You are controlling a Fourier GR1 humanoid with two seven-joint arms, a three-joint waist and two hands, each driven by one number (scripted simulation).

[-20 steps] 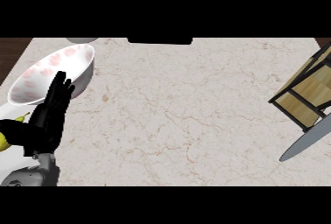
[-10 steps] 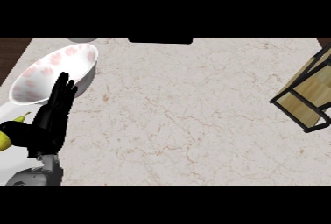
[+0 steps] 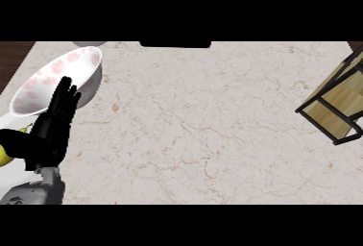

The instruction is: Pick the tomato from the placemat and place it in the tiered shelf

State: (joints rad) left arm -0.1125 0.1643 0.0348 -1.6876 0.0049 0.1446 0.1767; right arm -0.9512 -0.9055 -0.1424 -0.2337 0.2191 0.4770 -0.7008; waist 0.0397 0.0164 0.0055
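The left hand (image 3: 51,126) rests at the left edge of the marble counter (image 3: 205,125), its fingers straight and pointing toward the far side, holding nothing (the tips overlap the near rim of a white bowl with pink blotches (image 3: 53,79)). The tiered shelf (image 3: 339,103), a black frame with wooden boards, sits at the right edge, well apart from the hand. The tomato shows nowhere in this view, and neither does the right hand.
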